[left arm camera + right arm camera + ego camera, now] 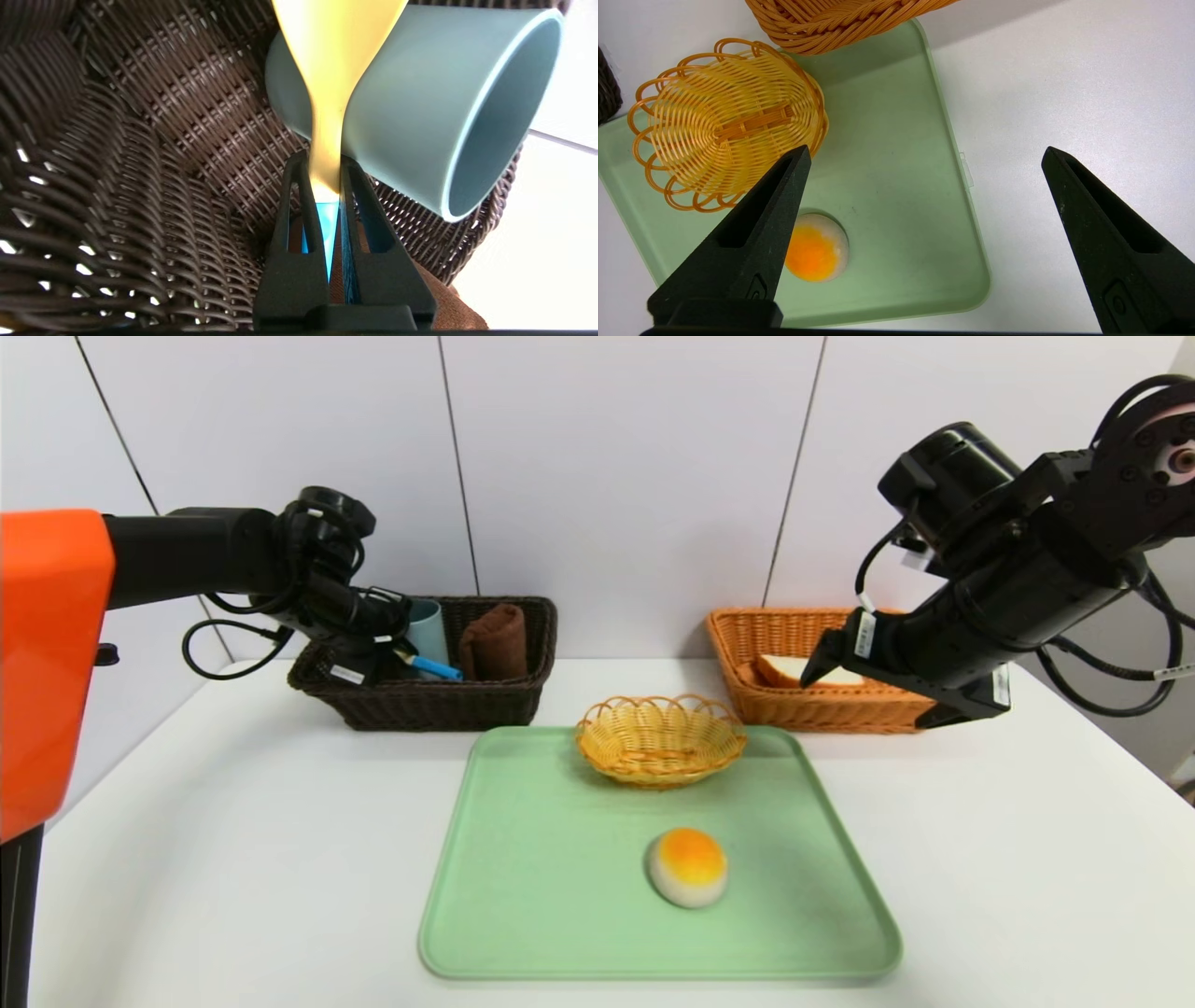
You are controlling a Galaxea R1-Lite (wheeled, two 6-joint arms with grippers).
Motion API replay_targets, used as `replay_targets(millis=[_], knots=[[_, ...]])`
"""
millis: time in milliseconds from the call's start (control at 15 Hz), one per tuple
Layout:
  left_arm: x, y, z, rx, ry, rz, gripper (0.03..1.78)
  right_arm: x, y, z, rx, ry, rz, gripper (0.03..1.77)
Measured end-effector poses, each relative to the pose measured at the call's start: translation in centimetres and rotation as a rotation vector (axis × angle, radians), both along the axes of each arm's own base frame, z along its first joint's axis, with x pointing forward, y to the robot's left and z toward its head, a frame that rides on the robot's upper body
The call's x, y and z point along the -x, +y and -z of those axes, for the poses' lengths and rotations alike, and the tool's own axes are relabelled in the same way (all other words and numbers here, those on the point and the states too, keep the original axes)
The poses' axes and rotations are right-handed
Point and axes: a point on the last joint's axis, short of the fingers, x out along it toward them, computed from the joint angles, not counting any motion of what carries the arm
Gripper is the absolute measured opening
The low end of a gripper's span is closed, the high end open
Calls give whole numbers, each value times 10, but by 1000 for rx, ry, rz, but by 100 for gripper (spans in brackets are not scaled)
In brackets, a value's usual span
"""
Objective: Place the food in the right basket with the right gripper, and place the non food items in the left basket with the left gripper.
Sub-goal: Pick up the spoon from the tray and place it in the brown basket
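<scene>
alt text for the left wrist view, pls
The left gripper is shut on the yellow spoon at its blue handle, inside the dark wicker basket. A grey-blue cup stands upright beside the spoon.

left arm: matte black round link, bright orange shell panel at its near end. black cables loop under the wrist; small white labels on cable and body. left gripper: two slim black fingers with long cut-out windows.

right arm: black, blocky housings with a round black cylinder on top, exposed screws at the upper joint, black cables with white tags. right gripper: two black pointed wedge fingers, shallow recesses moulded in; white label near its base.
</scene>
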Motion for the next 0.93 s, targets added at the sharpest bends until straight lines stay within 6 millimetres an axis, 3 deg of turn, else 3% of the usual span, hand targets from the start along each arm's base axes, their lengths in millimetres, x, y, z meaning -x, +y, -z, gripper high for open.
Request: replay_targets(millis=[333,667,933], knots=[[2,0,-3,0,-4,1,15,2,0,-2,0,-5,0,171],[3,0,-7,1,-18,5,85,3,1,-3,0,-8,-1,171],[8,1,-16,0,-38,9,119,3,1,-3,0,-10,1,171]])
